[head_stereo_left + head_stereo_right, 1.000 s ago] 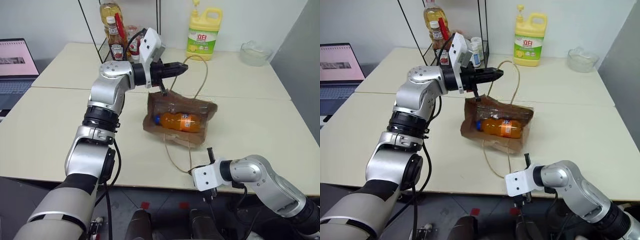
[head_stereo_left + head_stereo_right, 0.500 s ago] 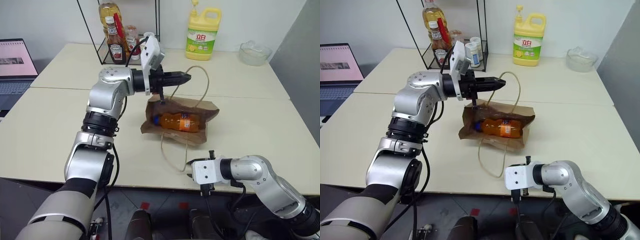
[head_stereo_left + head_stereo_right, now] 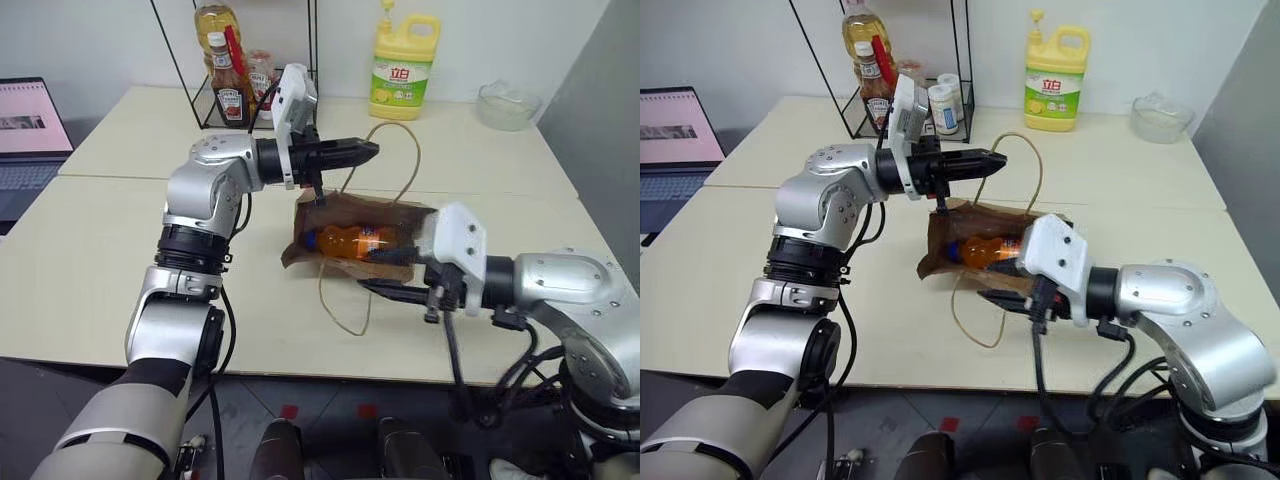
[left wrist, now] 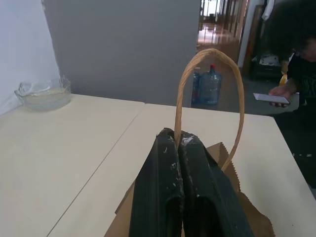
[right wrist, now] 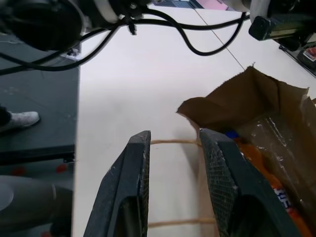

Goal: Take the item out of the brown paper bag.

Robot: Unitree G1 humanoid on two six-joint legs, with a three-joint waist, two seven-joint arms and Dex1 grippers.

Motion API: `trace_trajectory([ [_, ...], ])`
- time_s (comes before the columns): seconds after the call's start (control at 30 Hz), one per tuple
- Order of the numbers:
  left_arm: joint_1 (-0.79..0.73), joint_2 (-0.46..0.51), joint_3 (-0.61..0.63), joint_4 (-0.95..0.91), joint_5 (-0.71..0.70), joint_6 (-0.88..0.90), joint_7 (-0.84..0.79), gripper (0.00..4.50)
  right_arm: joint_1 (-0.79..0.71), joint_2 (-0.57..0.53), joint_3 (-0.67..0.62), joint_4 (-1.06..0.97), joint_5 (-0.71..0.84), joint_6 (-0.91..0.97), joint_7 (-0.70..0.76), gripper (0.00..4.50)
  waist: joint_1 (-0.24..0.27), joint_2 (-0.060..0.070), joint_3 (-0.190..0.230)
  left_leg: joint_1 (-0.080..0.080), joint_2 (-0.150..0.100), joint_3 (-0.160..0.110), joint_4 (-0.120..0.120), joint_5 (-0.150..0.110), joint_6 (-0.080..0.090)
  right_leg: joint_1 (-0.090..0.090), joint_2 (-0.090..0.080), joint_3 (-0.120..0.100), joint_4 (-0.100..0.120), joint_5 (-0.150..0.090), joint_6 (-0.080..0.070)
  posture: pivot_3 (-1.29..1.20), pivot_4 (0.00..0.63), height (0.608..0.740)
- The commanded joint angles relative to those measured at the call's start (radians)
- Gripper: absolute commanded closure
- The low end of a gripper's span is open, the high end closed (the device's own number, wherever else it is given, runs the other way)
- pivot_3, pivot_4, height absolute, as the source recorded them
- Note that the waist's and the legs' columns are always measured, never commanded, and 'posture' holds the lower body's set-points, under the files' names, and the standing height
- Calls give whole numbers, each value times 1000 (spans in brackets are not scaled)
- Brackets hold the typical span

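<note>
The small clear plastic bottle of orange soda (image 3: 358, 242) lies on its side inside the creased brown paper bag (image 3: 318, 212), cap toward the robot's left. Smooth, round and fairly light, it likely slips; grip its mid-body. The left gripper (image 3: 364, 151), pressed together, pinches 1 tan cord handle (image 4: 209, 55), lifting the upper lip. The right gripper (image 5: 174, 170), spread, nears the mouth; the soft paper edge and loose lower handle (image 3: 340, 318) could snag.

One brown paper bag (image 3: 365, 240), one orange soda bottle (image 3: 355, 241), one yellow detergent jug (image 3: 405, 62), one glass bowl (image 3: 506, 105), one laptop (image 3: 30, 130).
</note>
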Motion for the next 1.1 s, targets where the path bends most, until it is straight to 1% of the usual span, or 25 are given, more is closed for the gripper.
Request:
trace_trajectory([
  [0.03, -49, -2, 37, -8, -32, 8, 4, 4500, -59, -3, 142, 98, -92, -86, -104, 2894, 0, 0, 0, 0, 0, 0, 0, 0, 0, 0, 0, 0, 0, 0, 0, 0, 150, 740],
  [0.13, -53, 1, 43, -4, -33, 13, 1, 4500, -110, 19, 227, 201, -152, -143, -160, 2894, -1, 0, 0, -1, 0, 0, 0, 0, 0, -1, 0, 0, 0, 0, 0, 0, 150, 740],
  [0.23, -52, 3, 48, -6, -34, 17, 0, 4500, -138, 30, 278, 272, -183, -173, -182, 2894, -1, 0, 0, -1, 0, 0, 0, 0, 0, -2, 0, 0, 0, 0, 0, 0, 150, 740],
  [0.43, -44, 4, 51, -20, -42, 25, 3, 4500, -247, 47, 383, 481, -284, -275, -188, 2894, -3, 0, 0, -4, 0, 0, 0, 0, 0, -6, 0, 0, 2, 0, 0, 0, 150, 740],
  [0.63, -41, 1, 50, -30, -44, 28, 8, 4500, -313, 68, 461, 651, -378, -385, -166, 2894, -4, 0, 0, -5, 0, 0, 0, 0, 0, -6, 0, 0, 2, 0, 0, 0, 150, 740],
  [0.97, -31, 0, 49, -41, -43, 21, 11, 4500, -351, 94, 523, 765, -495, -458, -105, 2894, -6, 1, 0, -5, 0, 0, 0, 0, 0, -7, 0, 0, 3, 0, 0, 0, 150, 740],
  [1.1, -25, -4, 48, -51, -45, 20, 14, 4500, -363, 115, 524, 795, -519, -470, -85, 2894, -7, 1, 0, -5, 0, 0, 0, 0, 0, -7, 0, 0, 3, 0, 0, 0, 150, 740],
])
